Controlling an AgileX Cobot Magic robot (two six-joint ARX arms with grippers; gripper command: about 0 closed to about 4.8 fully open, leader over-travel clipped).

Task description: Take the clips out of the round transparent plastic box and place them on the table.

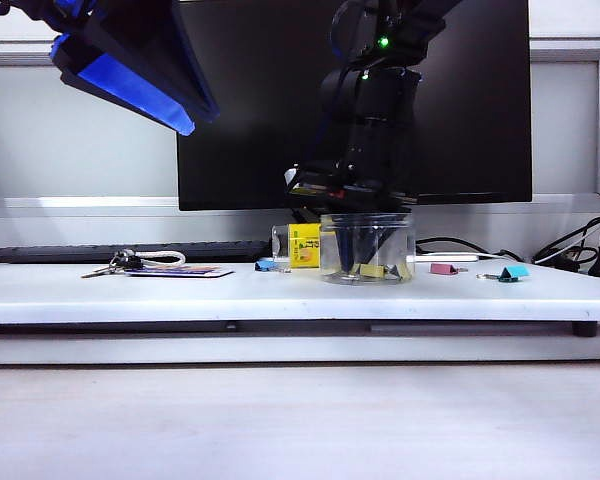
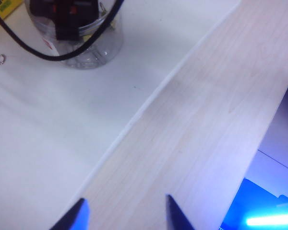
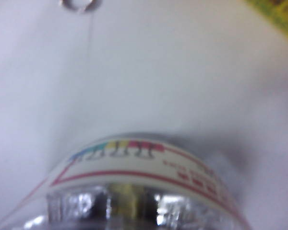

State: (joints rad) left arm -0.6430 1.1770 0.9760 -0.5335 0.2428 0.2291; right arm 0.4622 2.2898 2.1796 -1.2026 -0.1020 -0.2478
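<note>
right claw (image 1: 365,245) reaches inside the round transparent plastic box (image 1: 367,248), grip unclear; left claw (image 2: 127,213) spread.

An office desk is showing here: a large dark monitor (image 1: 355,100) is filling the upper centre, a keyboard (image 1: 120,250) is lying at left, cables (image 1: 570,250) are trailing at right.

One round transparent plastic box (image 1: 367,248) stands under the right gripper (image 1: 363,243), whose fingers reach down inside it; about three pale-yellow clips (image 1: 372,270) show at its bottom beneath that gripper, the exact number unclear through the plastic; outside it, one pink clip (image 1: 443,268) and one teal clip (image 1: 513,272) to one side, one small blue clip (image 1: 267,265) to the other; one left gripper (image 2: 127,213), well apart.
</note>
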